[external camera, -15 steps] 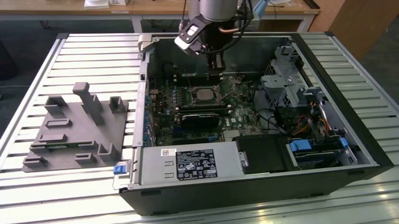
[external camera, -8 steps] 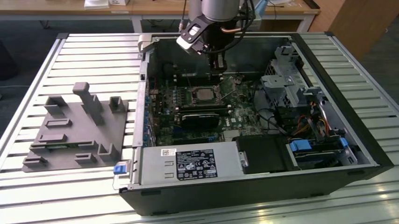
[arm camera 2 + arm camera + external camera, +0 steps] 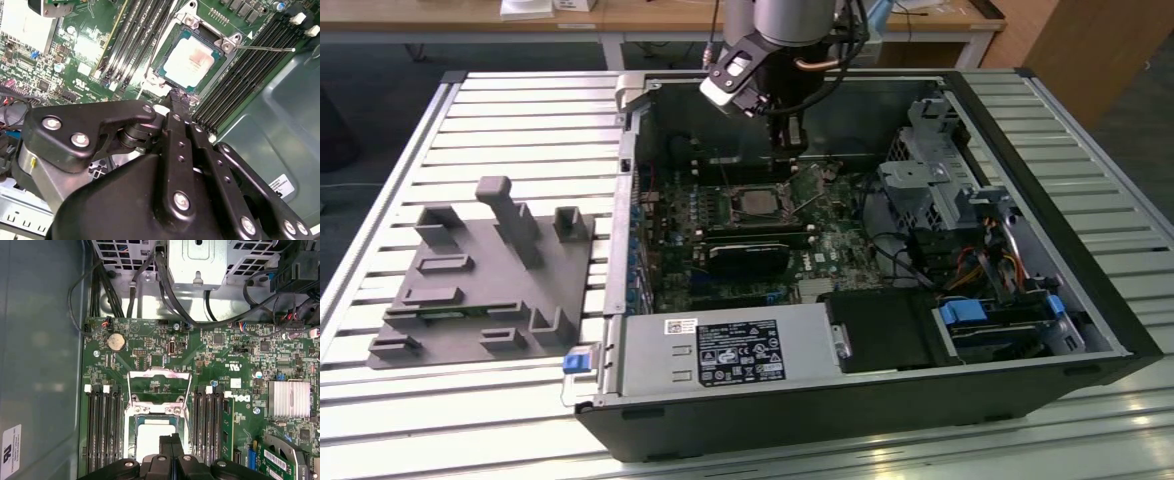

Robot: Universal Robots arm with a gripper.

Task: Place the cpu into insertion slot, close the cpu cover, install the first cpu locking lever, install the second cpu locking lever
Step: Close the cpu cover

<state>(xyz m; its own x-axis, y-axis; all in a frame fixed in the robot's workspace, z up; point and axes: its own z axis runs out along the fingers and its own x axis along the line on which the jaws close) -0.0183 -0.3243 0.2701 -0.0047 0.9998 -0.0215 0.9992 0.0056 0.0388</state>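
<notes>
With the cpu [image 3: 192, 60] seated in the insertion slot [image 3: 159, 74] and the fingers [image 3: 175, 102] together at its edge, the cpu cover [image 3: 160, 373] appears open and wants a gentle, square push clear of the chip.

1. First wrist view: gripper [image 3: 170, 441] body was cut off by the picture's edge and hid part of the cpu [image 3: 150, 432].
2. Second wrist view: gripper bulk hid much of the board [image 3: 75, 50]; its tips covered one edge of the slot [image 3: 159, 79].
3. Exterior view: arm [image 3: 781, 20] was cut off at the top edge; cpu seating was too small to tell.
</notes>
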